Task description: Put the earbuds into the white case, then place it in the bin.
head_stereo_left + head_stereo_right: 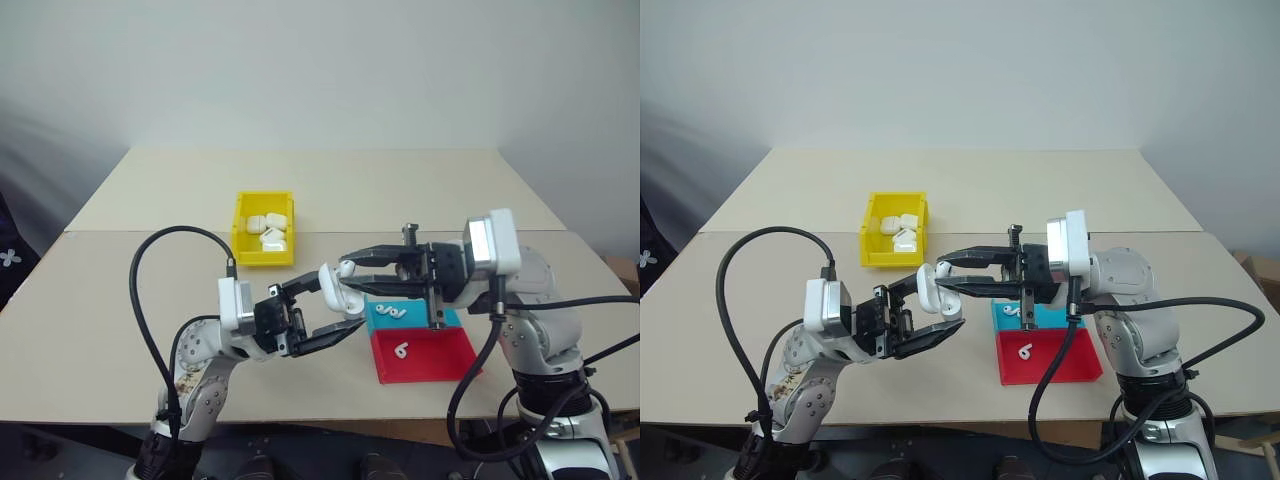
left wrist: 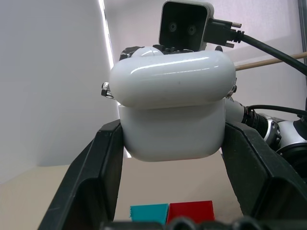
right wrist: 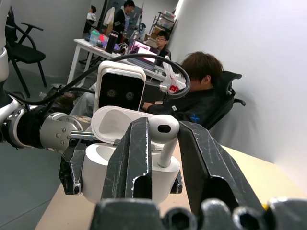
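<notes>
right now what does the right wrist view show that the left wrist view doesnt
Right wrist view alone: the small white stemmed earbud pinched in the right pincer, its stem entering the glossy white hinged case, whose lid is open; people sit at desks behind. Left wrist view alone: the flat teal tray and flat red tray, and the case's closed-looking back. Both show the case clamped in the left pincer.

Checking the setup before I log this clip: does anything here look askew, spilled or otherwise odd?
Nothing stands out. The left pincer holds the open white case, the right pincer seats an earbud; spare earbuds lie in their trays.
</notes>
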Controlling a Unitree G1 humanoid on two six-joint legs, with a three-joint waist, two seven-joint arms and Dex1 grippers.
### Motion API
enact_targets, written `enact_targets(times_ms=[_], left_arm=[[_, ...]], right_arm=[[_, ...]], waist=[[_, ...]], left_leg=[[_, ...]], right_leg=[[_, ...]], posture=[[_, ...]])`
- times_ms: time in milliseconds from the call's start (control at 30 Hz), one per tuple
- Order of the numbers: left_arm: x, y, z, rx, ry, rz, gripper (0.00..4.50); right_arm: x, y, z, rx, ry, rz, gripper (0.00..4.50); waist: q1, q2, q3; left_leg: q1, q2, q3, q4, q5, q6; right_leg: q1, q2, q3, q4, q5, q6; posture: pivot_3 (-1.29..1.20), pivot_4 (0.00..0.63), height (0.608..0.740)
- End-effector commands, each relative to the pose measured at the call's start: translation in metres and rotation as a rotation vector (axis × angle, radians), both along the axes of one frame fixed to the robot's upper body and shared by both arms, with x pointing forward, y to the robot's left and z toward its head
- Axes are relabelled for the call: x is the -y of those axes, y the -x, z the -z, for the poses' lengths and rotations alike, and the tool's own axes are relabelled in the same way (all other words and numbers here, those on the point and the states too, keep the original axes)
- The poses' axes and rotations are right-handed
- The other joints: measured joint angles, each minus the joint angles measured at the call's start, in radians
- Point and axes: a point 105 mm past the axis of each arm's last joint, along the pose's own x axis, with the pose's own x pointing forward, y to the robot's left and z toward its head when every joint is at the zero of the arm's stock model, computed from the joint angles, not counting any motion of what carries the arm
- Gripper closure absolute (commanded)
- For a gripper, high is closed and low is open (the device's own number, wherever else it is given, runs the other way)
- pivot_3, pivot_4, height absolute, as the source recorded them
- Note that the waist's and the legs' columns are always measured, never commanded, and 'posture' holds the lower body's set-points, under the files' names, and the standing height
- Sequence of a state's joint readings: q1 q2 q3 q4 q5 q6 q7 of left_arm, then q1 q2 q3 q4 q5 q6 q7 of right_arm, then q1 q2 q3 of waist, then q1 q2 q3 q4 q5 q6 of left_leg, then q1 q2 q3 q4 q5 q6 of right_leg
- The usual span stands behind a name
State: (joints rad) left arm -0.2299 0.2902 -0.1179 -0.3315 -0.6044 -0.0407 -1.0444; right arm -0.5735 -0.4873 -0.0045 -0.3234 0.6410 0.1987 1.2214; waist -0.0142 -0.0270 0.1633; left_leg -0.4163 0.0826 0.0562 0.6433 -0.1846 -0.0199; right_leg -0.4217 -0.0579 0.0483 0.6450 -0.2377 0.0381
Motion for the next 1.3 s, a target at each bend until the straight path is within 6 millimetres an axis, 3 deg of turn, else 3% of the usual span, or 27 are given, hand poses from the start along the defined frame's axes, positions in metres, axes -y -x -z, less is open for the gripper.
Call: enact_targets(times_ms=[33,167,200,400,500,667,867,967,1133,1300], left_arm=[[0.003,0.006,-0.008,0.047,0.012,0.025,1.73],[0.003,0.006,-0.009,0.049,0.011,0.025,1.73],[0.004,0.006,-0.009,0.049,0.011,0.026,1.73],[0.004,0.005,-0.009,0.049,0.011,0.021,1.73],[0.003,0.005,-0.008,0.052,0.012,0.016,1.73],[-0.013,0.0,0.001,0.037,-0.033,-0.057,1.73],[-0.052,-0.006,0.021,-0.012,-0.107,-0.226,1.73],[-0.064,-0.002,0.041,-0.02,-0.188,-0.264,1.73],[-0.072,0.002,0.055,-0.067,-0.204,-0.313,1.73],[-0.07,0.005,0.06,-0.09,-0.191,-0.337,1.73]], right_arm=[[0.001,0.003,0.002,0.018,0.018,-0.009,3.73],[0.001,0.002,0.006,0.024,0.04,0.002,3.73],[0.001,0.003,0.008,0.033,0.055,0.003,3.14],[0.0,0.001,0.013,0.066,0.091,0.019,1.38],[0.003,0.001,0.014,0.075,0.098,0.024,1.38],[0.031,0.001,-0.001,0.054,0.13,0.049,1.38],[0.057,-0.047,0.0,-0.05,0.546,0.407,1.38],[0.063,-0.057,0.012,-0.028,0.76,0.431,1.38],[0.06,-0.08,0.045,-0.006,1.078,0.431,1.38],[0.053,-0.099,0.065,-0.006,1.19,0.428,1.38]], waist=[[0.0,0.0,0.0],[0.0,0.0,0.0],[0.0,0.0,0.0],[0.0,0.0,0.0],[0.0,0.0,0.0],[0.001,0.0,0.0],[-0.008,0.001,0.001],[-0.007,0.001,0.001],[-0.007,0.001,0.001],[0.001,0.002,0.001]], left_leg=[[0.0,0.0,0.0,0.0,0.0,0.0],[0.0,0.0,0.0,0.0,0.0,0.0],[0.0,0.0,0.0,0.0,0.0,0.0],[0.0,0.0,0.0,0.0,0.0,0.0],[0.0,0.0,0.0,0.0,0.0,0.0],[0.0,0.0,0.0,0.0,0.0,0.0],[0.0,0.001,0.002,-0.001,0.0,0.0],[0.001,0.001,0.002,-0.003,0.0,0.0],[-0.002,0.001,0.004,-0.002,0.0,0.0],[-0.006,0.001,0.003,-0.002,0.0,0.0]], right_leg=[[0.0,0.0,0.0,0.0,0.0,0.0],[0.0,0.0,0.0,0.0,0.0,0.0],[0.0,0.0,0.0,0.0,0.0,0.0],[0.0,0.0,0.0,0.0,0.0,0.001],[0.0,0.0,0.0,0.0,0.0,0.001],[0.0,0.0,0.0,-0.001,0.0,0.0],[-0.002,-0.001,0.001,-0.001,-0.003,-0.008],[-0.002,0.0,0.0,-0.002,-0.004,-0.007],[-0.005,-0.002,0.001,-0.003,-0.004,-0.007],[-0.009,-0.001,0.001,-0.002,-0.001,-0.012]], posture=[[0.0,0.15,0.74],[0.0,0.15,0.74],[0.0,0.15,0.74],[0.0,0.15,0.74],[0.0,0.15,0.74],[0.0,0.15,0.74],[0.0,0.15,0.74],[0.0,0.15,0.74],[0.0,0.15,0.74],[0.0,0.15,0.74]])
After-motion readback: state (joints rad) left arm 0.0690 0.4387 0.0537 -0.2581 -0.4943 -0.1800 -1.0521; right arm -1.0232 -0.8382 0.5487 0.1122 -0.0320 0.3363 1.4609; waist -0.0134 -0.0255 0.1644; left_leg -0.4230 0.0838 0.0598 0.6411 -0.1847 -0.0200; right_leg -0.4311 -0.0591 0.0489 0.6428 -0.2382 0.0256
